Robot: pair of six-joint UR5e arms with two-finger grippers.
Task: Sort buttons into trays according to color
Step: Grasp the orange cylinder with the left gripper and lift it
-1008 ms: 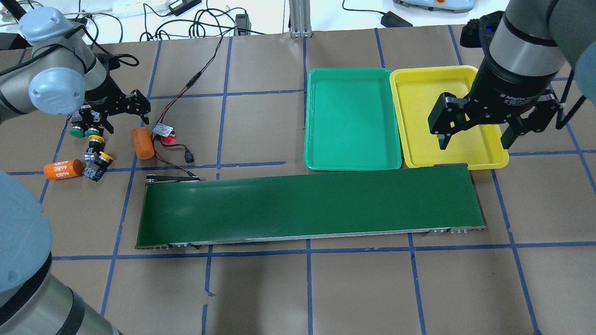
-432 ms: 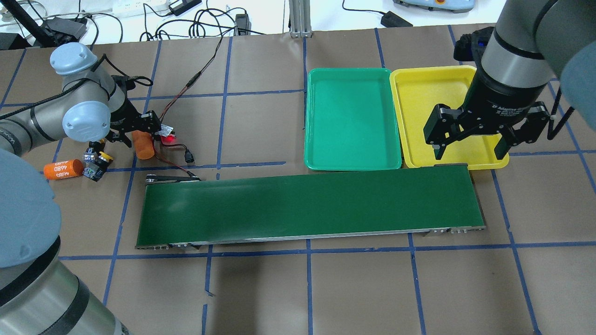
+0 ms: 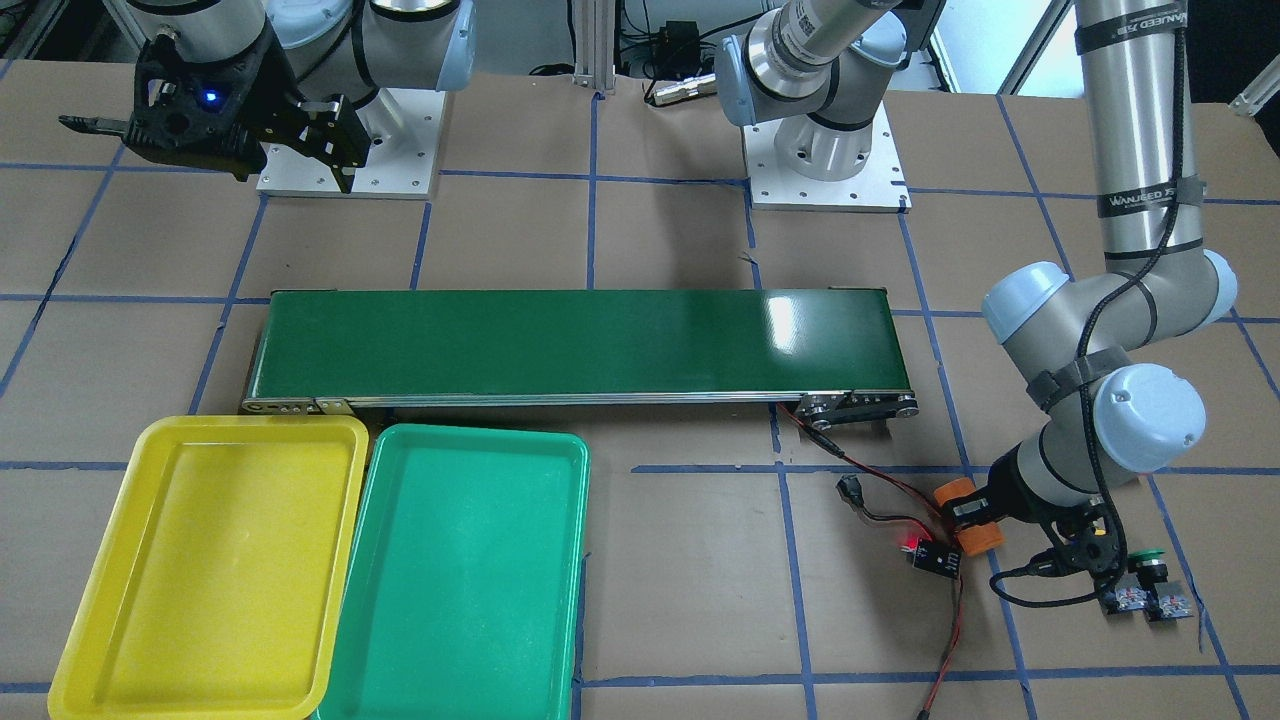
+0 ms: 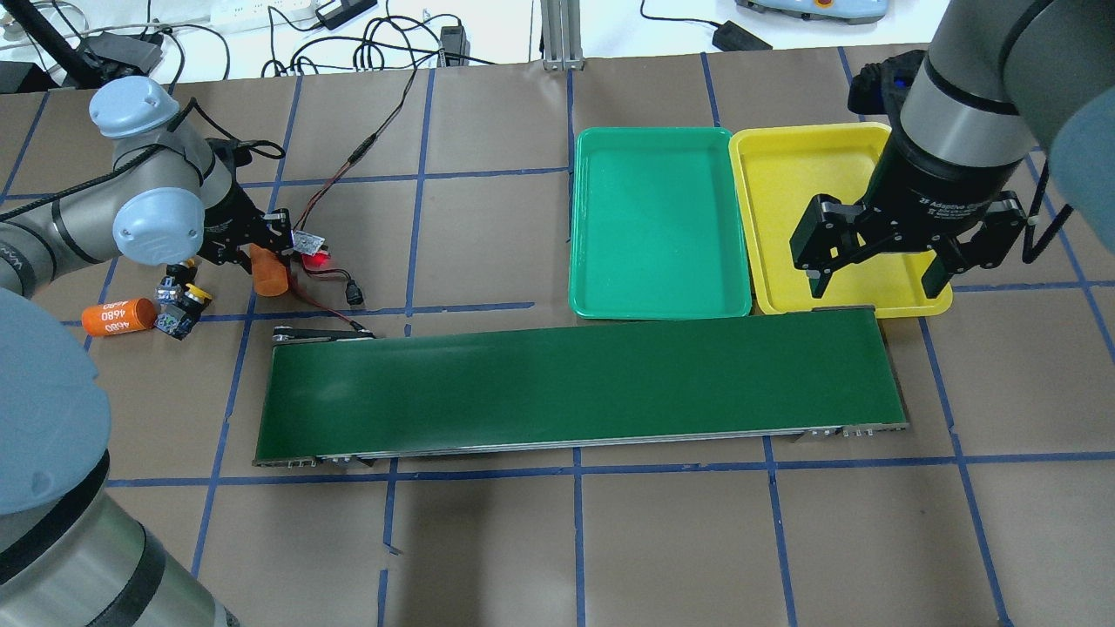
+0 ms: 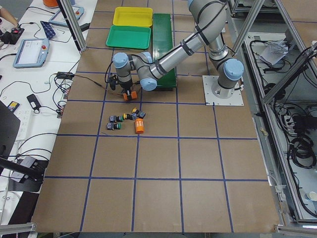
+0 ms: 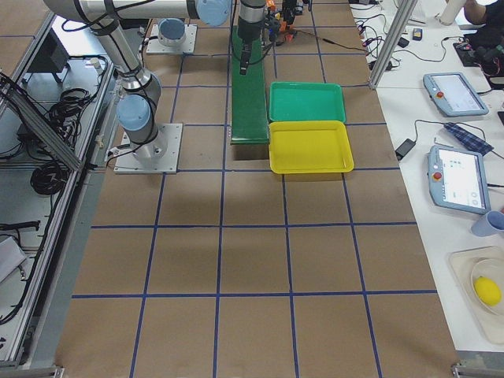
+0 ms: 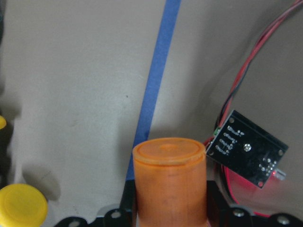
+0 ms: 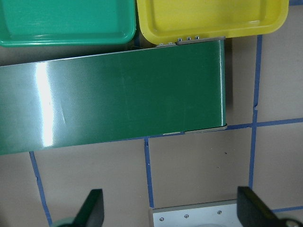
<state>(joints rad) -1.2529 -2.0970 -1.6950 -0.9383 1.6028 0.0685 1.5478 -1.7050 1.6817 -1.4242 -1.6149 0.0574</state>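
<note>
Fingers of the left gripper (image 4: 261, 254) are closed on an orange cylinder (image 7: 169, 184); the right gripper (image 4: 875, 286) is held wide. Buttons (image 4: 185, 303) lie unsorted at the worktop's (image 4: 488, 540) left end; lifting the cylinder seems required.

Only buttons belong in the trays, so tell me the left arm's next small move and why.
Probably keep the left gripper closed and lift it: it looks closed on the orange cylinder, which is no button.

Between the jaws of my left gripper (image 4: 255, 251) sits an orange cylinder (image 4: 272, 277), while my right gripper (image 4: 875, 286) hangs with jaws spread near the green conveyor's end.
</note>
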